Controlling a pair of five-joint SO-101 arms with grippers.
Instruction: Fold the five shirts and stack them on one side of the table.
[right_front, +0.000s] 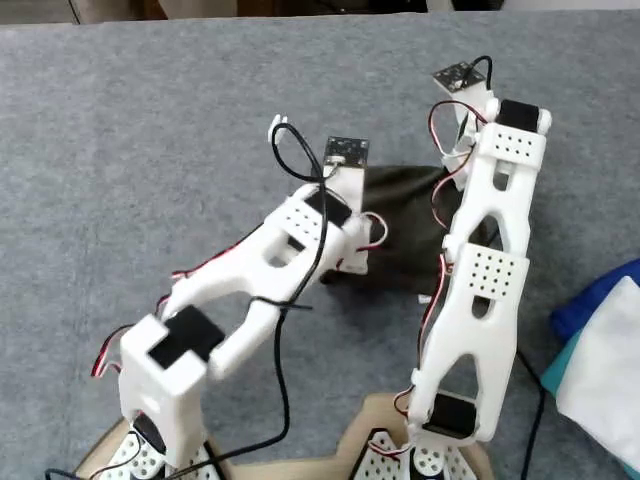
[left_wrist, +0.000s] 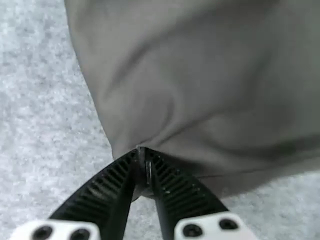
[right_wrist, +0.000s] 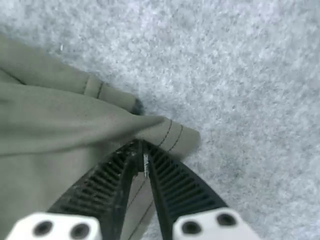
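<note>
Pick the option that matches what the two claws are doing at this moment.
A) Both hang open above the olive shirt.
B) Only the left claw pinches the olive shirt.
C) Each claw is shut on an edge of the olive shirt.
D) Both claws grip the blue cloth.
C: the left claw is closed on a fold of the olive shirt, and the right claw is closed on its stitched hem.
</note>
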